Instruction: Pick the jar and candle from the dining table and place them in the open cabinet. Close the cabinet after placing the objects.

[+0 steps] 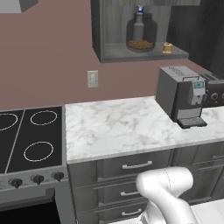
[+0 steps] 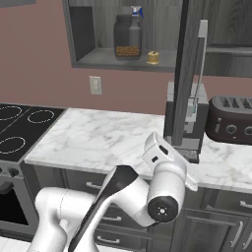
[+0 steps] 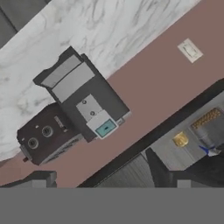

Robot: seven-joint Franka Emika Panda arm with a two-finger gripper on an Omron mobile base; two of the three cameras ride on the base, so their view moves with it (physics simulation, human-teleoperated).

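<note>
The jar (image 1: 141, 34) (image 2: 127, 38) (image 3: 209, 119), dark glass with tan grains at its bottom, stands on the shelf of the open cabinet (image 1: 101, 39) (image 2: 78, 37). Just right of it on the same shelf sits the small gold candle (image 1: 167, 47) (image 2: 153, 57) (image 3: 180, 140). The cabinet's dark door (image 2: 189, 74) hangs open to the right. My gripper (image 3: 113, 181) is open and empty, its fingertips (image 3: 43, 178) far apart, looking down at the coffee machine and toaster. My arm is folded low in front of the counter. The dining table is out of view.
A spray bottle (image 1: 139, 21) (image 2: 135, 22) stands by the jar. On the marble counter (image 1: 118, 127) (image 2: 98, 138) sit a coffee machine (image 1: 181, 94) (image 3: 83, 96) and a toaster (image 2: 230, 119) (image 3: 46, 135). A stove (image 1: 30, 135) lies to the left, a wall outlet (image 1: 92, 79) above.
</note>
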